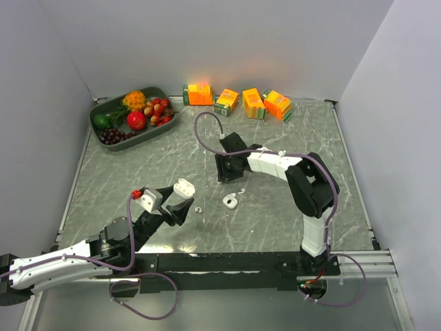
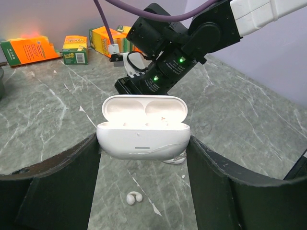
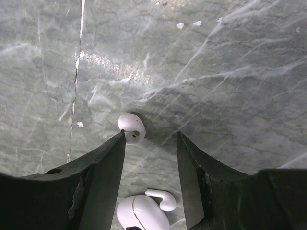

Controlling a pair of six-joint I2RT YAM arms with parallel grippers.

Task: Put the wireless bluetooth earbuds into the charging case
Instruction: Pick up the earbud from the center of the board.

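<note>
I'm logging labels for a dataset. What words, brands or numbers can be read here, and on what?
No text reads clearly in any view.
Cartons: there is print on them, but it is too blurred to read.
Case: no lettering shows.

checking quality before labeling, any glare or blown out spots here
Top external: orange glow washes the leftmost juice carton. Left wrist: open charging case lid is near blown out. Right wrist: pale glare streak on the table; earbud is sharp.
</note>
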